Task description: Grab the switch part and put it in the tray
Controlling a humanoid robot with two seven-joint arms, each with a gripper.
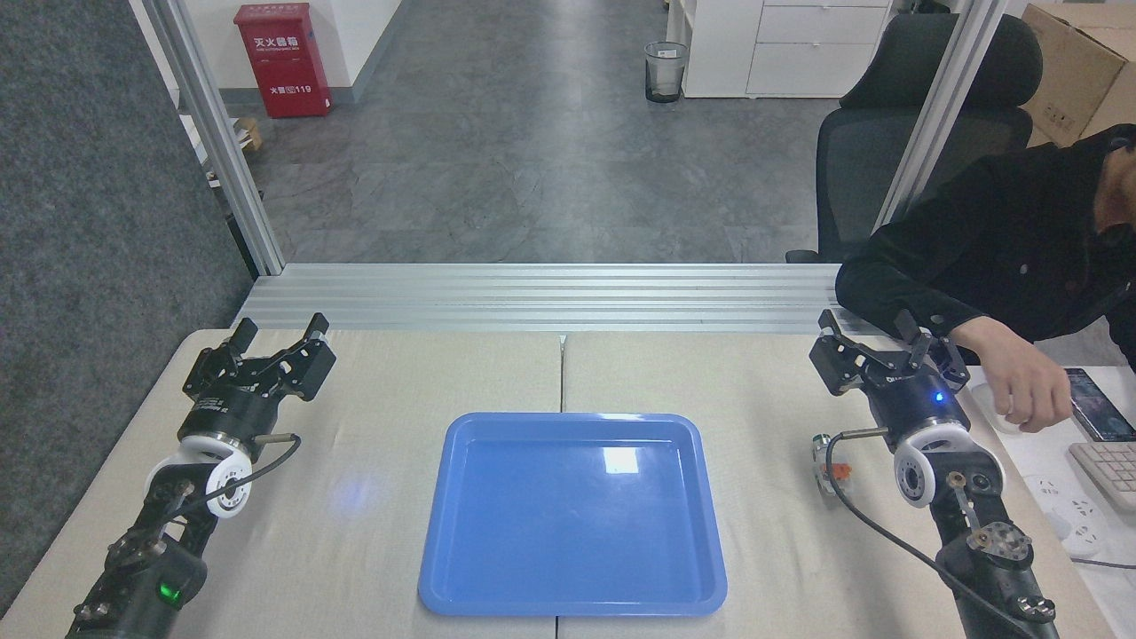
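The blue tray (572, 515) lies flat in the middle of the table with nothing in it. The switch part (831, 464), white with an orange piece and a round silver-green head, sits on the table right of the tray, partly behind my right arm's black cable. My right gripper (874, 330) stands open over the far right of the table, beyond the switch part and holding nothing. My left gripper (280, 330) is open too, over the far left corner, well away from the tray.
A person in a black sleeve leans in at the right, their hand (1029, 386) close beside my right gripper. A phone (1099, 404), keyboard (1109, 466) and power strip (1065, 510) lie at the right edge. An aluminium rail (541, 297) borders the table's far side.
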